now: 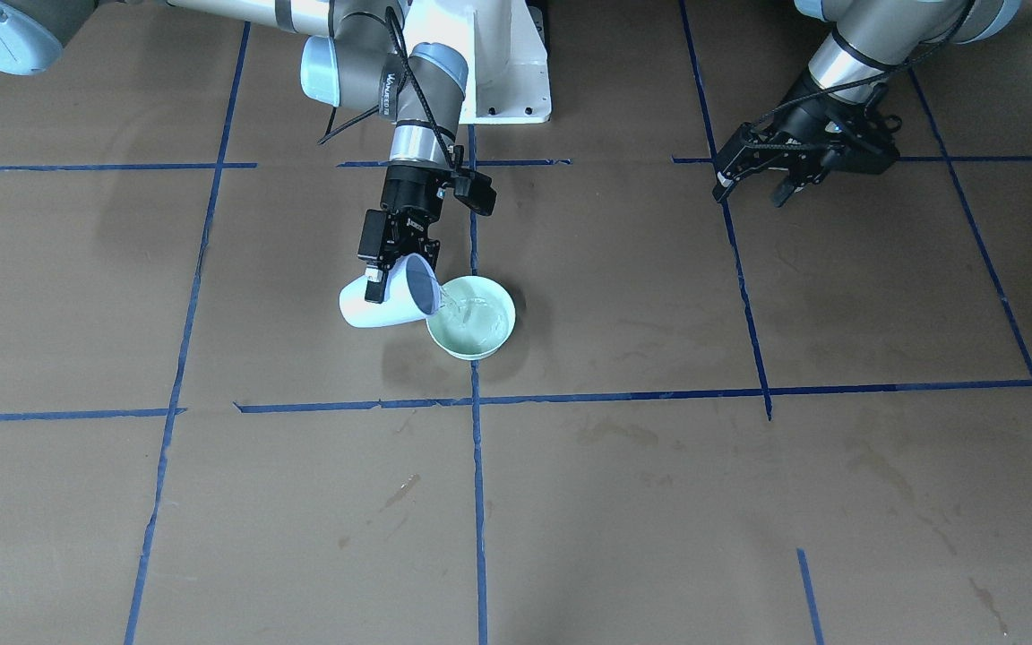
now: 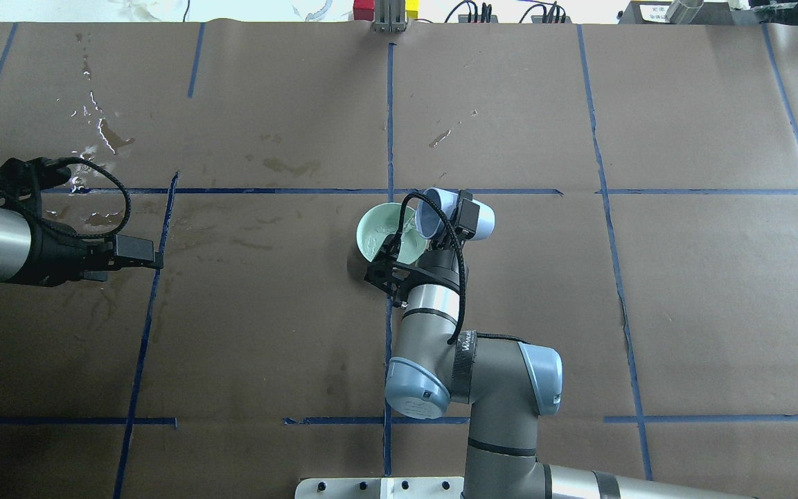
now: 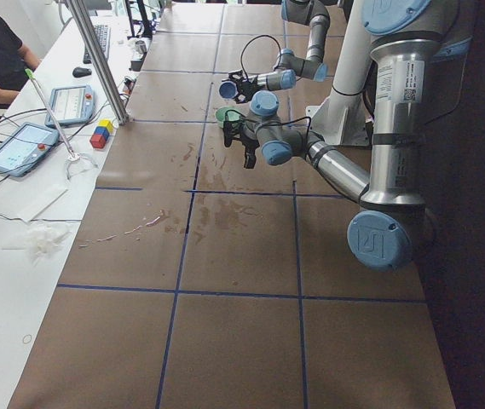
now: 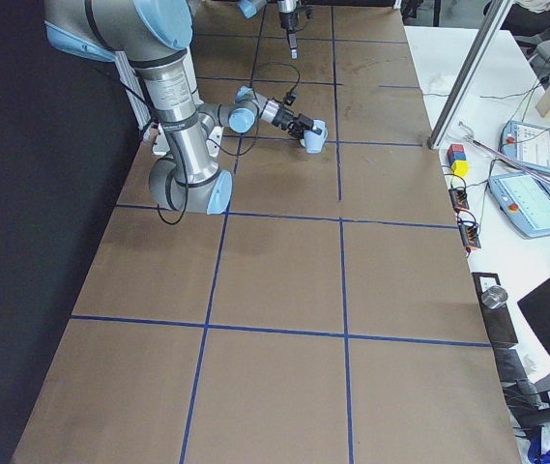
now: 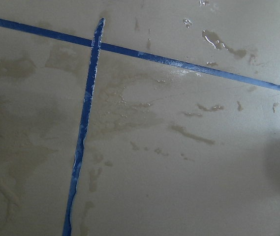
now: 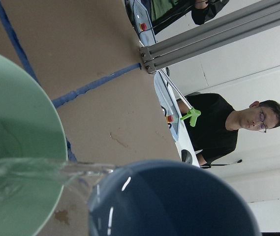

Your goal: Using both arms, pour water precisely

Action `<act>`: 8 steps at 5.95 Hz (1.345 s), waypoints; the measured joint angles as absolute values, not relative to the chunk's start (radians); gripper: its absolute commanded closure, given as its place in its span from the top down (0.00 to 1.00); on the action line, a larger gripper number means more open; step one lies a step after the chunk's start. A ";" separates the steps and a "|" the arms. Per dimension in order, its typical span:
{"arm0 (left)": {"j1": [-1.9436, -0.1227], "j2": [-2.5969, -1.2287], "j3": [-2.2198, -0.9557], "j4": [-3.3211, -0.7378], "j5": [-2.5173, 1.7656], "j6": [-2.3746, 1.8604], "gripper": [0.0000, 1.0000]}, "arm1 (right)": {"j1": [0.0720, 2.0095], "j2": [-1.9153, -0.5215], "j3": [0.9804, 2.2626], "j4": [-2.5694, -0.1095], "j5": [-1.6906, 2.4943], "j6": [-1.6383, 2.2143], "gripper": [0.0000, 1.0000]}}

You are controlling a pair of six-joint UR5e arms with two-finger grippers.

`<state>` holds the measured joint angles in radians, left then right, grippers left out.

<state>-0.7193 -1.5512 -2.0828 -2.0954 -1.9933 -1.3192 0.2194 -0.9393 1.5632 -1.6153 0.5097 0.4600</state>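
My right gripper [image 1: 395,278] is shut on a white cup [image 1: 386,305] with a blue inside. It holds the cup tipped on its side over the rim of a pale green bowl [image 1: 467,351]. A thin stream of water [image 6: 41,169] runs from the cup's lip [image 6: 169,201] into the bowl [image 6: 16,142]. In the overhead view the cup [image 2: 475,218] is to the right of the bowl [image 2: 378,225]. My left gripper [image 1: 752,191] is open and empty, far off to the side above the table, and also shows in the overhead view [image 2: 149,253].
Brown paper with blue tape lines [image 1: 477,502] covers the table. Wet patches lie under my left gripper [image 5: 189,132] and at the far left [image 2: 104,135]. The white pedestal [image 1: 498,54] stands behind. An operator [image 6: 228,128], tablets and coloured blocks [image 3: 101,134] are past the far edge.
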 measured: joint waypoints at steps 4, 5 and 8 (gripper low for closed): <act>-0.718 -1.551 -2.082 -2.095 -1.993 -1.319 1.00 | 0.219 -0.940 1.568 -1.600 0.505 0.464 0.16; -0.718 -1.552 -2.083 -2.095 -1.993 -1.318 1.00 | 0.218 -0.940 1.567 -1.568 0.507 0.517 0.16; -0.717 -1.555 -2.085 -2.095 -1.993 -1.319 1.00 | 0.217 -0.952 1.573 -1.426 0.514 0.758 0.16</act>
